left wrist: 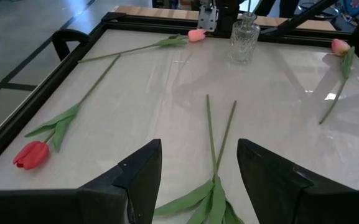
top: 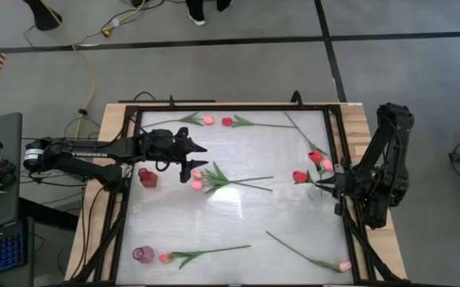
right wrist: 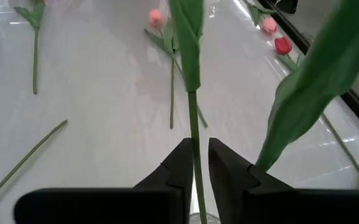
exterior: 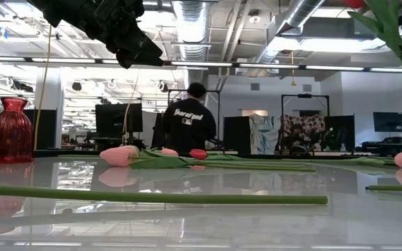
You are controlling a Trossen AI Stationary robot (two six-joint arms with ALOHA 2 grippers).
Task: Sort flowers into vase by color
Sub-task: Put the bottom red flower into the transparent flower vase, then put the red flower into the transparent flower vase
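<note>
My right gripper [top: 326, 185] is at the table's right edge, opening around the green stem of a red tulip [top: 300, 176], above a clear glass vase [left wrist: 244, 38]. My left gripper [top: 198, 159] is open and empty, hovering over two pink tulips [top: 198, 180] that lie side by side mid-table; their stems [left wrist: 219, 143] run between its fingers in the left wrist view. A red vase [top: 147, 177] stands beside them and a pink vase [top: 143, 254] stands near left. Other tulips lie flat: a pink one [top: 209, 119] and a red one [top: 227, 121] at the far edge, and pink ones near left [top: 166, 257] and near right [top: 344, 265]. My right gripper has the red tulip's thin stem [right wrist: 195, 127] loose between its two fingers, below a leaf [right wrist: 188, 37]. The fingers come from the table's right side. The tulip is lifted clear of the table and tilted, its bud up and toward the table's left. Its lower end is hidden below the fingers.
A red bud [top: 316, 157] and a pink bud [top: 326, 165] sit close to the right gripper, with a stem running to the far edge. A black frame [top: 122, 199] rims the white table. A person [exterior: 190, 122] stands in the room beyond.
</note>
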